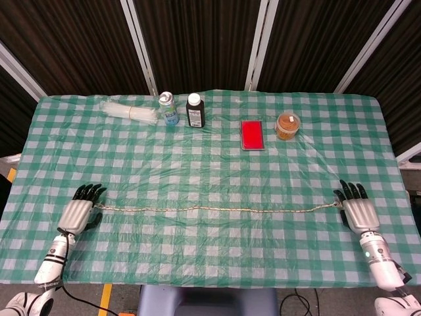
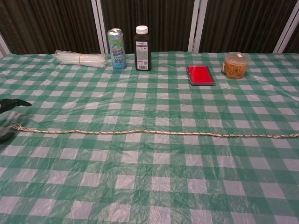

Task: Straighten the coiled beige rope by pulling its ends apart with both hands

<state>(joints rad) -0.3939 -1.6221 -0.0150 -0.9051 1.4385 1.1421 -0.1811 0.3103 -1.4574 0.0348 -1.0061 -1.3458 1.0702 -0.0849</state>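
Both hands lie flat on the tablecloth (image 1: 210, 263), fingers spread and holding nothing. We see our left hand (image 1: 79, 209) just beside one end of the beige rope (image 1: 217, 210) and our right hand (image 1: 355, 207) by the other. That rope lies nearly straight, well nearer us than the red box (image 1: 252, 135), can (image 1: 168, 108) and bottle (image 1: 195, 110).

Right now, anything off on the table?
Nothing stands out. The rope lies nearly straight across the tablecloth between the left hand and right hand; the can and bottle stand upright.
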